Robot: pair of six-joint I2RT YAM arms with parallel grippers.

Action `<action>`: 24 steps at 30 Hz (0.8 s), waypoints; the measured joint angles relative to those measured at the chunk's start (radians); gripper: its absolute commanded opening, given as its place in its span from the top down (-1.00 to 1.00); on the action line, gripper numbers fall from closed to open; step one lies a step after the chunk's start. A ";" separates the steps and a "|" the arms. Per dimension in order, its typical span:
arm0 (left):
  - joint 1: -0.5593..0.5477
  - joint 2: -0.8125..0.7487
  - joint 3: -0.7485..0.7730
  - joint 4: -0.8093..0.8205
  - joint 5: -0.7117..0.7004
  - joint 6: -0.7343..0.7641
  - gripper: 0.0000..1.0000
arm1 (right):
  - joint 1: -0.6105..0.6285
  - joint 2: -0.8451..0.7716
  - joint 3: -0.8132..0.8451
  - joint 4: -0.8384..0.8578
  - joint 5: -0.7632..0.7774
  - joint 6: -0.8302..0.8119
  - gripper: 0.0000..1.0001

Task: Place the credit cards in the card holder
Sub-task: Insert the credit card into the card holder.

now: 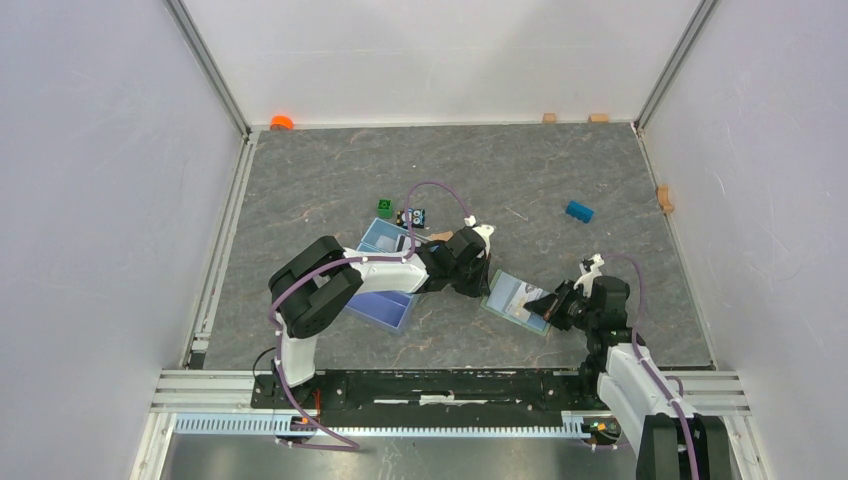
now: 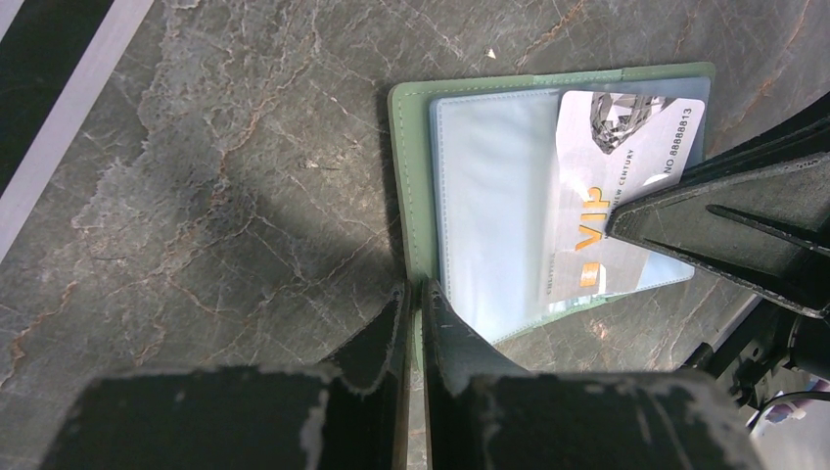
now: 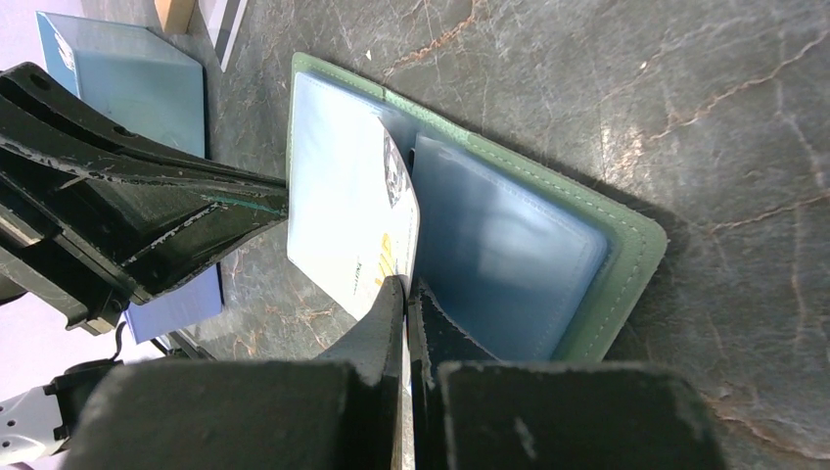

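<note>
Pinching 1 credit card (image 2: pixel 617 196), right tool (image 3: pixel 404 286) sits over open card holder (image 3: pixel 631 250)

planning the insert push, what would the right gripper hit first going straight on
Likely the open card holder; the right gripper, shut on the VIP card, points into it. Depth unclear.

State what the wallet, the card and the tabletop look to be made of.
The wallet has a matte green cover with a stitched edge, probably leather or an imitation. Its sleeves look like clear glossy plastic, judging by the sheen. The card is printed and smooth, likely plastic. The tabletop is grey and veined like stone, but may be printed laminate.
</note>
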 measured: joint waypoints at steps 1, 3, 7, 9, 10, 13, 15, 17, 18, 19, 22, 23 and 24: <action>0.000 0.000 0.000 0.000 0.000 0.003 0.76 | 0.000 0.000 0.002 -0.003 0.001 0.000 1.00; 0.000 0.000 0.000 0.000 0.002 0.011 0.77 | 0.000 0.000 0.003 -0.008 0.003 0.000 1.00; 0.000 0.000 0.000 0.002 0.006 0.025 0.79 | 0.001 0.011 0.009 -0.015 0.004 0.000 1.00; 0.000 0.000 0.000 0.003 0.010 0.033 0.81 | 0.002 0.014 0.013 -0.022 0.006 0.000 1.00; 0.000 0.000 0.000 0.004 0.011 0.036 0.81 | 0.002 0.014 0.014 -0.027 0.009 0.000 1.00; 0.000 -0.001 -0.003 0.009 0.012 0.045 0.84 | 0.003 0.005 0.019 -0.046 0.016 0.002 1.00; 0.000 -0.002 -0.005 0.012 0.013 0.048 0.89 | 0.005 -0.005 0.021 -0.060 0.024 0.006 1.00; 0.000 -0.002 -0.007 0.016 0.016 0.050 0.92 | 0.005 -0.011 0.024 -0.074 0.031 0.012 1.00; 0.000 -0.002 -0.008 0.018 0.017 0.051 0.92 | 0.005 -0.012 0.031 -0.088 0.035 0.012 1.00; 0.002 -0.002 -0.009 0.020 0.019 0.051 0.93 | 0.005 -0.012 0.038 -0.103 0.039 0.012 1.00; 0.001 -0.002 -0.016 0.035 0.024 0.056 0.94 | 0.006 -0.020 0.053 -0.144 0.056 0.013 1.00; 0.002 -0.004 -0.019 0.039 0.026 0.059 0.94 | 0.006 -0.025 0.056 -0.156 0.060 0.014 1.00; 0.002 -0.005 -0.022 0.043 0.027 0.063 0.94 | 0.006 -0.028 0.058 -0.162 0.062 0.015 1.00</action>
